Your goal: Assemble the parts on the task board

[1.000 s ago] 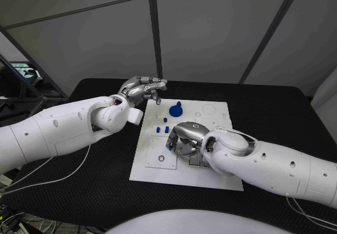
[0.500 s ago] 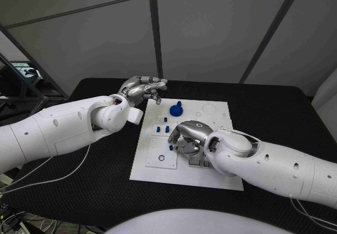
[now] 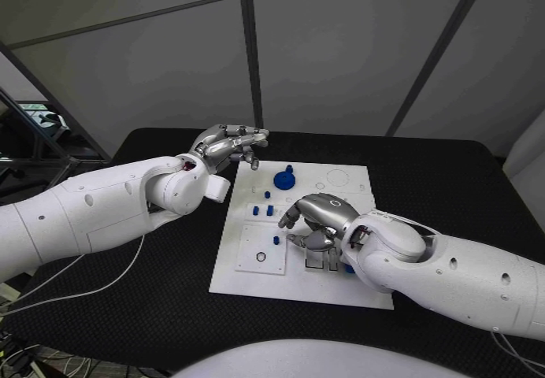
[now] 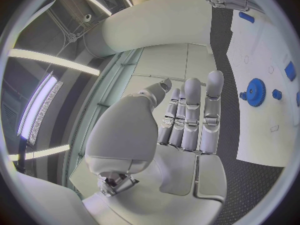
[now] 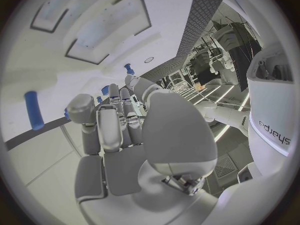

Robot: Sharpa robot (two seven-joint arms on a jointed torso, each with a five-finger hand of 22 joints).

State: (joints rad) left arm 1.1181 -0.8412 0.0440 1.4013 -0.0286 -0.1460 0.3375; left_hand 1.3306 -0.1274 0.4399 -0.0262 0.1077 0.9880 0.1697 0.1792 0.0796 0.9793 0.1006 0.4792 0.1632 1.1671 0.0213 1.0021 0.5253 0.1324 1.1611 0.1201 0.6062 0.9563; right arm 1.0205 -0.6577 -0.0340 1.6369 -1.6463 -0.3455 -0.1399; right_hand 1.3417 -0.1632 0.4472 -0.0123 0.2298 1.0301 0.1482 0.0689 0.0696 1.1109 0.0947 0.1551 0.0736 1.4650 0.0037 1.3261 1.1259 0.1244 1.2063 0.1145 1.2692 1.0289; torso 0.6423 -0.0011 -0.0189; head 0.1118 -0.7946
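- Black bench (image 3: pixel 454 169) carries the white board (image 3: pixel 352 177).
- Right robot hand (image 3: pixel 316 224) hovers palm-down over mid-board, fingers curled; whether it holds anything, cannot tell.
- Left robot hand (image 3: pixel 231 144), empty and fingers apart, hangs beyond the board's corner, blue gear (image 3: pixel 283 179) near it.

Two glossy white arms ending in silver hands

The left arm (image 3: pixel 102 206) and right arm (image 3: pixel 454 272) have smooth, rounded white shells dotted with small dark screw holes. Each wrist narrows to a white cuff before the left hand (image 3: pixel 228 144) and right hand (image 3: pixel 319 223), both brushed silver with segmented fingers (image 4: pixel 210 110) and dark seams. A thin white cable (image 3: pixel 85 287) trails under the left arm, and grey lettering (image 5: pixel 274 131) marks the right arm's shell.
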